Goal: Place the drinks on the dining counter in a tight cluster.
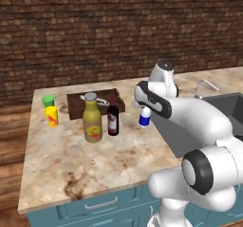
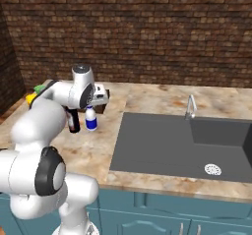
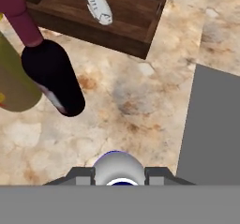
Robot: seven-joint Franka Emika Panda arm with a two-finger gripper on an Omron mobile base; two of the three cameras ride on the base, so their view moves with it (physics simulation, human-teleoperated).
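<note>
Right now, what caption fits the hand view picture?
Jaws shut on the small white bottle, beside the wine bottle and wooden tray.

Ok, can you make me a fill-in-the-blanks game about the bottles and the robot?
1. The tool is shut on the small white bottle with the ____ band.
2. The wine bottle stands right beside the fat ____ bottle.
3. In the wooden tray lies a ____.
4. The green cup stands behind the ____ cup.

Missing words: blue; olive-yellow; fish; yellow
</note>
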